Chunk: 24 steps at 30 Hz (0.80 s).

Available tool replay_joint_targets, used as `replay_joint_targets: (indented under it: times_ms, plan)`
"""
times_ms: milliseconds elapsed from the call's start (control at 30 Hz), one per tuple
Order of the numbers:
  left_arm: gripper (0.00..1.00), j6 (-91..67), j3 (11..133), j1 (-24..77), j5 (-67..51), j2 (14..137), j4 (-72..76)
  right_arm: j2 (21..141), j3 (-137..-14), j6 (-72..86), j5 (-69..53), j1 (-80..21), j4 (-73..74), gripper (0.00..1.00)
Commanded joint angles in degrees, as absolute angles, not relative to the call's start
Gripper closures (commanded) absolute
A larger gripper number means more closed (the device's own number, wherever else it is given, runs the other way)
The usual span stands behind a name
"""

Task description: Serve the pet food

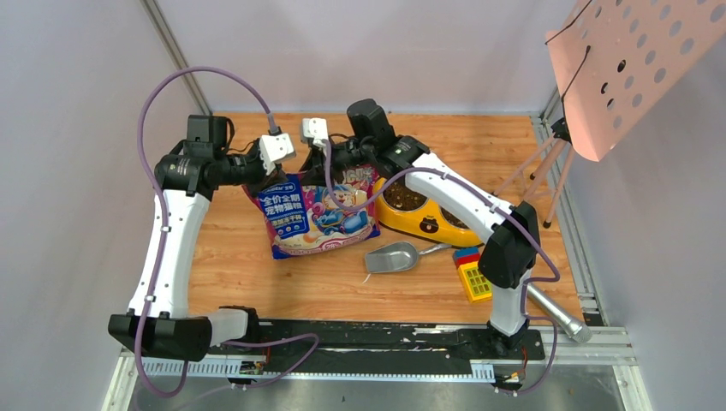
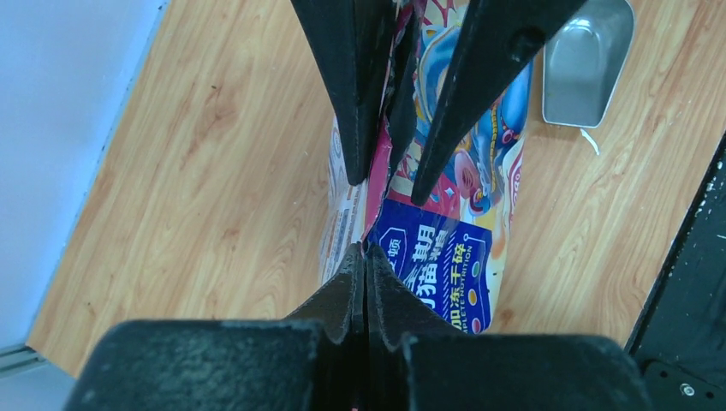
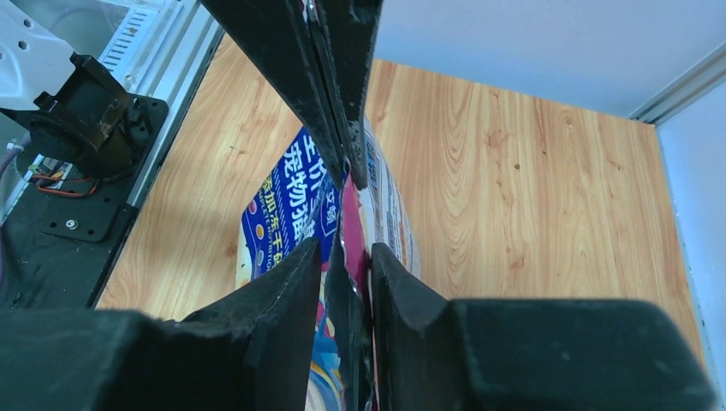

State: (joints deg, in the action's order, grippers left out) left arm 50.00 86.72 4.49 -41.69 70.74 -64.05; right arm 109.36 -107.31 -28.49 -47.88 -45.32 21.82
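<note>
Fingers (image 2: 341,291) of left gripper (image 2: 365,250) are clamping the cat food bag (image 2: 437,274) top edge, right gripper (image 3: 345,248) fingers (image 3: 287,287) straddling it just beside, slightly parted, kibble hidden inside below them; likely bag-opening step, next needing right to clamp and tear.

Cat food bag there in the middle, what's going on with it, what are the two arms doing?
Both arms are at the top edge of the cat food bag. The left end effector is pinched shut on that edge. The right end effector straddles it with its jaws slightly apart. The metal scoop lies untouched beside the yellow feeder.
</note>
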Motion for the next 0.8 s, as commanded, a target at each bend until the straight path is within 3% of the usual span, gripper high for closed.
replay_joint_targets:
  times_ms: [0, 67, 233, 267, 300, 333, 367, 433, 533, 700, 733, 767]
  plan:
    - [1.00, 50.66, 87.34, 4.70, -41.96, 70.31, -63.77, 110.14, -109.36, -27.48, -47.15, -46.85, 19.34, 0.76]
    - [1.00, 50.65, 87.62, 4.66, -41.75, 70.29, -63.75, 110.08, -109.17, -28.04, -46.52, -46.95, 19.40, 0.98]
    - [0.98, 50.71, 87.95, 4.70, -40.85, 70.48, -64.11, 107.86, -107.63, -30.09, -44.64, -46.73, 19.62, 1.00]
    - [0.91, 50.67, 87.83, 4.67, -41.02, 70.44, -64.13, 107.35, -107.44, -30.24, -44.49, -46.68, 19.68, 1.00]
    - [0.73, 50.69, 87.37, 4.71, -41.12, 70.37, -64.14, 107.12, -107.41, -30.23, -44.57, -46.64, 19.77, 1.00]
    - [0.67, 51.08, 87.10, 4.69, -41.33, 70.34, -64.16, 106.87, -107.40, -30.18, -44.56, -46.59, 19.84, 1.00]
    - [0.62, 51.60, 86.55, 4.68, -41.27, 70.32, -64.18, 106.73, -107.45, -30.23, -44.60, -46.58, 19.94, 1.00]
    - [0.61, 52.70, 86.14, 4.74, -40.63, 70.59, -64.48, 106.57, -107.61, -30.21, -44.65, -46.58, 19.99, 1.00]
    - [0.65, 54.52, 86.44, 4.74, -38.84, 71.38, -65.51, 106.60, -107.92, -30.27, -44.57, -46.58, 20.02, 1.00]
    - [0.98, 57.74, 87.77, 4.71, -36.84, 72.28, -68.03, 106.07, -107.49, -31.31, -43.17, -46.35, 20.76, 1.00]
    - [1.00, 58.31, 87.74, 4.72, -35.82, 72.21, -68.38, 105.82, -107.23, -31.29, -42.82, -46.17, 21.04, 0.96]
    - [1.00, 59.21, 87.77, 4.69, -35.27, 72.14, -68.88, 105.67, -107.07, -31.53, -42.72, -45.85, 22.12, 0.84]
